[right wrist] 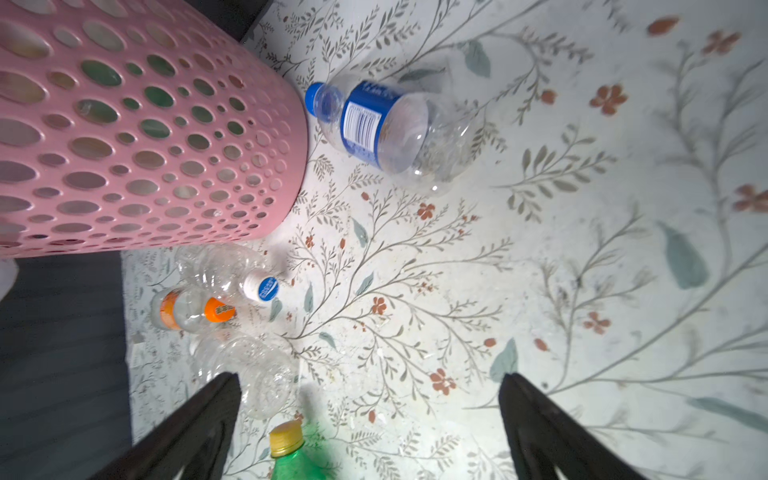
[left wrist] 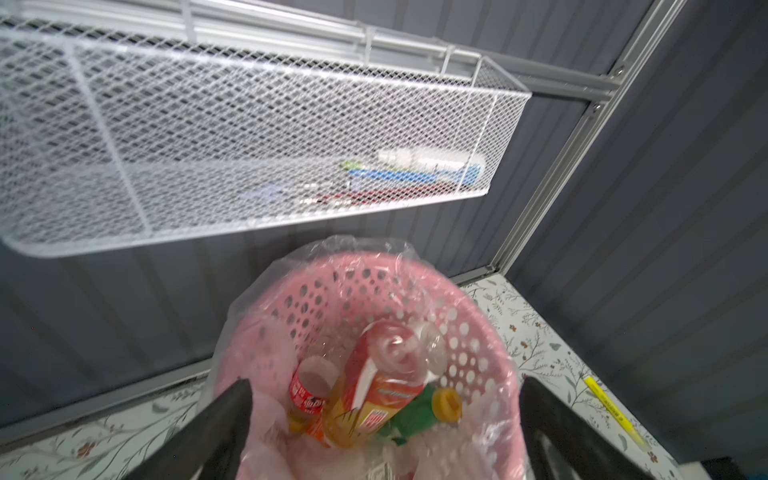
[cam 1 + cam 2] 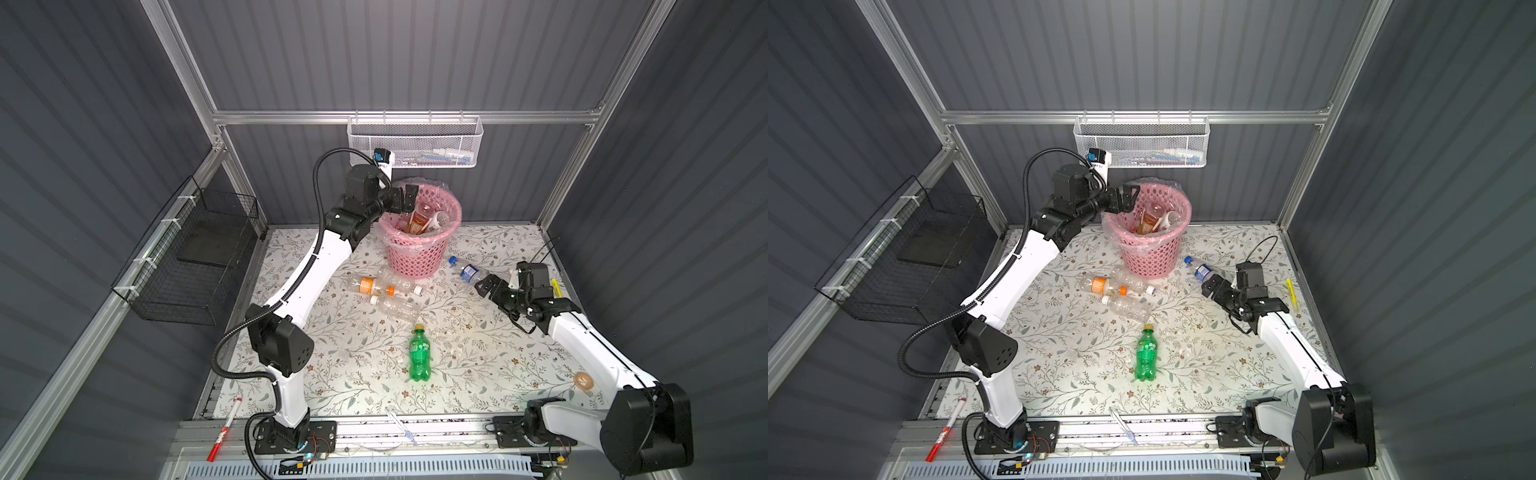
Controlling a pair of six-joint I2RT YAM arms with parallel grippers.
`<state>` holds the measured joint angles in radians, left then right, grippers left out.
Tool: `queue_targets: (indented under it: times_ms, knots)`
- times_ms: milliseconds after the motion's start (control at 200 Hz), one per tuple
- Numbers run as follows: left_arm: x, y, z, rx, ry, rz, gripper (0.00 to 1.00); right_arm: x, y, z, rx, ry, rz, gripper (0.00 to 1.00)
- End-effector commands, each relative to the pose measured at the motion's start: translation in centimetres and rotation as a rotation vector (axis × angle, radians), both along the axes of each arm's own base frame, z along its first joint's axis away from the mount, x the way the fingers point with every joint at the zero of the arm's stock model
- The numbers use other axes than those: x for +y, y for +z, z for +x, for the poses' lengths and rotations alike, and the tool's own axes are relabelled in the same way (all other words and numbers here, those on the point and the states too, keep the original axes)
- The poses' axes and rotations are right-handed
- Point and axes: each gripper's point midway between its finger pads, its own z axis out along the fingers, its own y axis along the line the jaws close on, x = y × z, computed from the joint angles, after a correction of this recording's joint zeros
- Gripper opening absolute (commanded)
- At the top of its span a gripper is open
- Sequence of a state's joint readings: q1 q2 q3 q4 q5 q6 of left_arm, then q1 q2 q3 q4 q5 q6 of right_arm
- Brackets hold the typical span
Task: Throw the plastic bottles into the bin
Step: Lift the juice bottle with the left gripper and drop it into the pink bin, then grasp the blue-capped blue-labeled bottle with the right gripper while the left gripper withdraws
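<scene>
Plastic bottles (image 3: 397,308) on the floral mat (image 3: 478,353) beside pink bin (image 3: 411,259), white mesh basket (image 3: 415,141) above; both jaws wide, empty.

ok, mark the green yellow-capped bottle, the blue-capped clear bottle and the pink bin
green plastic bottle with yellow cap (image 3: 419,357): in a top view, on its body
clear plastic bottle with blue cap (image 1: 365,124): right wrist view, on its blue label
round pink perforated plastic bin (image 3: 411,257): in a top view, on its outer wall

Floral table (image 3: 478,365): pink bin (image 3: 411,259); 3 clustered clear bottles (image 3: 395,308); blue-capped bottle (image 3: 469,272); green bottle (image 3: 419,357); yellow highlighter (image 3: 556,288)
</scene>
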<state>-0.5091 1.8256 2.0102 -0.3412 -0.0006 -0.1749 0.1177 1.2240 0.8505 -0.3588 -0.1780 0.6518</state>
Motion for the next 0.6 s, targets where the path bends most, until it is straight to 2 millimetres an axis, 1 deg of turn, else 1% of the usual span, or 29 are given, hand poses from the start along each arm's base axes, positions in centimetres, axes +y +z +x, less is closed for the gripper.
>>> queue_targets:
  times_ms: [0, 35, 110, 205, 265, 285, 310, 315, 325, 350, 365, 410, 520, 595]
  knots:
    - [6.4, 7.3, -4.0, -0.141, 0.097, -0.035, 1.00, -1.8, 0.6, 1.1, 0.027, 0.043, -0.190, 0.99]
    - [7.7, 6.7, -4.6, -0.133, 0.121, -0.026, 1.00, -1.9, 0.7, 1.8, 0.034, 0.074, -0.232, 0.99]
    - [11.3, 5.4, -5.4, -0.108, 0.190, -0.030, 1.00, -2.1, 0.7, 3.4, 0.060, 0.154, -0.319, 0.99]
    - [14.8, 1.6, -6.5, -0.033, 0.266, 0.002, 1.00, -1.7, 0.2, 5.5, 0.093, 0.280, -0.397, 0.99]
    - [16.3, -1.0, -7.3, 0.016, 0.300, 0.028, 1.00, -1.2, -0.5, 6.8, 0.112, 0.364, -0.425, 0.99]
    - [16.7, -2.0, -7.5, 0.034, 0.308, 0.034, 1.00, -0.8, -0.7, 7.2, 0.113, 0.396, -0.423, 0.99]
    - [17.2, -2.5, -7.9, 0.044, 0.319, 0.029, 1.00, -0.4, -1.0, 7.7, 0.117, 0.438, -0.423, 0.99]
    - [17.3, -3.3, -7.9, 0.062, 0.322, 0.034, 1.00, -0.3, -1.2, 7.7, 0.123, 0.445, -0.423, 0.99]
    - [17.5, -4.2, -8.0, 0.078, 0.325, 0.038, 1.00, -0.2, -1.1, 8.0, 0.122, 0.453, -0.422, 0.98]
    - [17.9, -5.2, -8.3, 0.100, 0.330, 0.031, 1.00, 0.0, -1.6, 8.3, 0.138, 0.482, -0.427, 0.98]
    - [18.1, -5.9, -8.5, 0.116, 0.332, 0.030, 1.00, 0.2, -1.4, 8.7, 0.136, 0.496, -0.430, 0.97]
    - [18.4, -7.8, -8.9, 0.150, 0.331, 0.026, 1.00, 0.7, -2.0, 9.5, 0.145, 0.546, -0.440, 0.97]
    - [19.4, -11.4, -9.8, 0.217, 0.356, 0.016, 1.00, 1.3, -3.1, 11.2, 0.156, 0.616, -0.469, 0.96]
    - [19.7, -13.7, -10.1, 0.269, 0.363, 0.009, 1.00, 1.9, -4.0, 11.8, 0.168, 0.664, -0.463, 0.96]
